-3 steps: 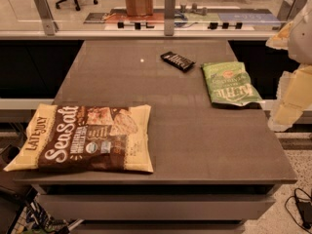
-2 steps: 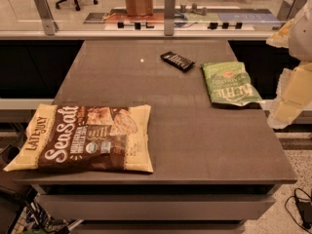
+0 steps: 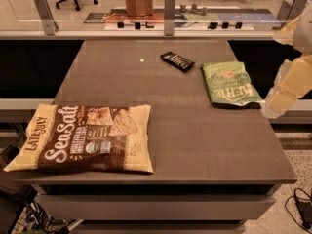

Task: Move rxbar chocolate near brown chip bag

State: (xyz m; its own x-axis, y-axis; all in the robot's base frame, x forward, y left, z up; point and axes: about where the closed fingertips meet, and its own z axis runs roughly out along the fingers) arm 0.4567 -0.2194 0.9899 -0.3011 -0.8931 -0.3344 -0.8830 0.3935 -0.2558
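The rxbar chocolate point(image 3: 177, 60), a small flat black bar, lies at the far middle of the dark table point(image 3: 195, 140). The brown chip bag point(image 3: 85, 139), dark brown with cream-yellow edges and "Sea Salt" lettering, lies flat at the near left corner, far from the bar. My gripper point(image 3: 274, 105), on a cream-coloured arm, hangs at the right edge of the table beside the green bag. It is well to the right of the bar and holds nothing that I can see.
A smaller green chip bag point(image 3: 230, 84) lies at the right, between the bar and my arm. A glass partition with metal posts point(image 3: 169, 6) runs behind the table. Cables point(image 3: 302, 206) lie on the floor at the lower right.
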